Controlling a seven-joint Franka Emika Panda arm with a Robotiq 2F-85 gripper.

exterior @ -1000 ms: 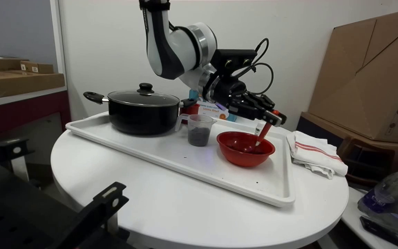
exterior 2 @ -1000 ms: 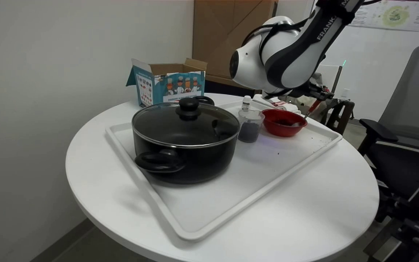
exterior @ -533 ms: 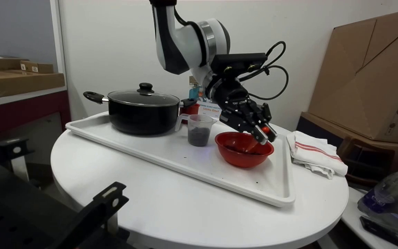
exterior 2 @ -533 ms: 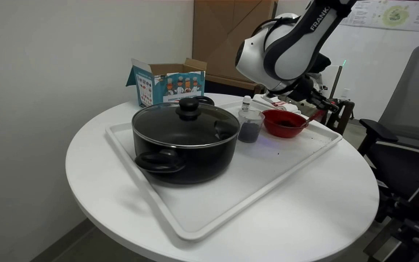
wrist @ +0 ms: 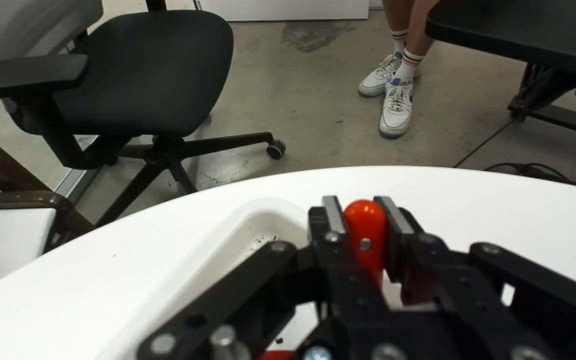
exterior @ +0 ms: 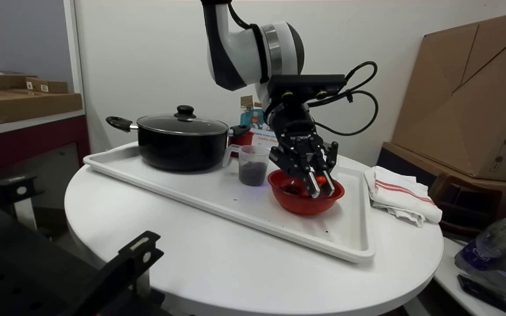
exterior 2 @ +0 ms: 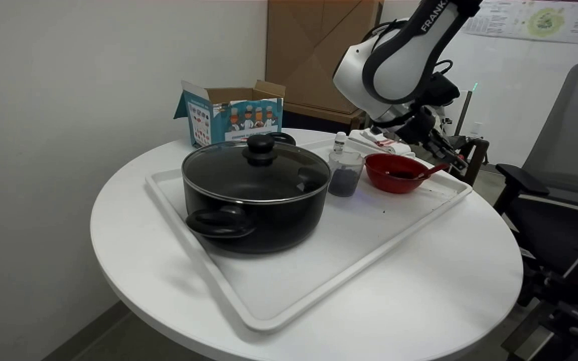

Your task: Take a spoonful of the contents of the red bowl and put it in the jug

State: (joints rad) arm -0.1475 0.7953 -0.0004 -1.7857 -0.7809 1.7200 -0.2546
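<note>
Red bowl [exterior: 306,206] is just beside and below the gripper [exterior: 322,192], on the tray [exterior: 218,188]. Gripper is clamped on the red handle of the spoon [wrist: 365,225]; the handle's rounded end shows between the fingertips in the wrist view. From the grip the spoon slopes down over the rim into the bowl. Its head is down by the dark contents [exterior 2: 400,175], hard to make out; can't tell if it's loaded.

Hidden: in an exterior view the fingers cover most of the spoon and part of the bowl's inside. Can't tell if a fingertip touches the rim. Wrist view: gripper body fills the lower part, with a red sliver [wrist: 275,355] at the bottom edge, too little to identify.

Pose: arm [exterior: 257,55] reaches down from above, upper links cut off in both exterior views. Bends at the wrist, gripper pitched down at a slant, fingertips lowest, black housing [exterior: 308,87] above it.

Outward from gripper: jug [exterior: 253,169] is near, on the tray, dark grey stuff in its lower part. White-capped bottle [exterior 2: 339,142] shows past the jug in an exterior view, base hidden. Black lidded pot [exterior: 182,151] is farther along the tray. Folded towel [exterior: 402,193] lies on the table [exterior: 218,267], on the gripper's other side from the pot. Office chair [wrist: 163,75] and shoes [wrist: 396,110] show past the table edge in the wrist view.
</note>
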